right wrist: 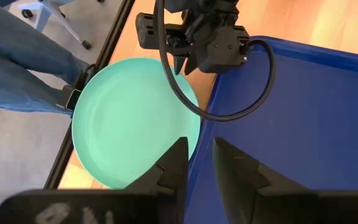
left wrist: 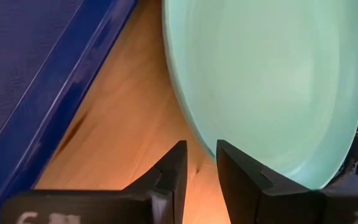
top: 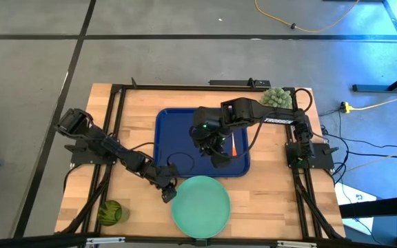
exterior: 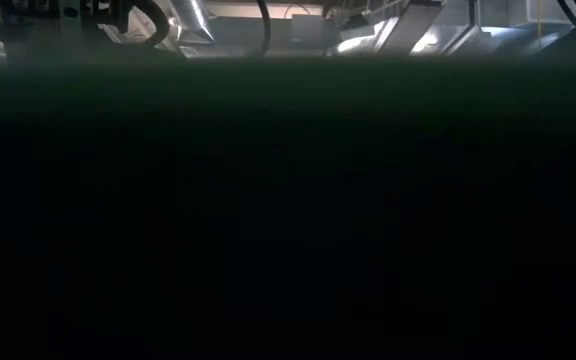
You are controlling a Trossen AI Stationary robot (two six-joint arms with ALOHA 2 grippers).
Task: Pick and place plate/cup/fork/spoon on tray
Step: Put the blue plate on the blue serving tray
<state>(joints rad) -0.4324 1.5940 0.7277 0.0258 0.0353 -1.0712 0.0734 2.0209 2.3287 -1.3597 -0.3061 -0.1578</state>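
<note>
Firstly, high view, tray: large dark blue rectangular plastic tray (top: 174,124) lies in the middle of the pale wooden counter (top: 138,131).
High view, plate: round flat mint-green plate (top: 200,204) lies on the counter just beside the tray's near edge, not on the tray.
High view, cup: small translucent dark-green tumbler cup (top: 111,212) stands on the counter, well apart from the tray.
High view, cutlery: one thin orange-red handle (top: 233,145) lies on the tray; fork or spoon, I cannot tell.
High view, left end effector (top: 169,195): at the plate's rim.
High view, right end effector (top: 220,160): above the tray, beside the handle.
Low view: almost all dark, nothing of the task can be told.
Left wrist view: fingers a little apart with nothing between them; the plate's rim is at one finger.
Right wrist view: fingers a little apart, empty, over the tray's edge by the plate; a person's legs in jeans (right wrist: 11,62) beyond the counter.
</note>
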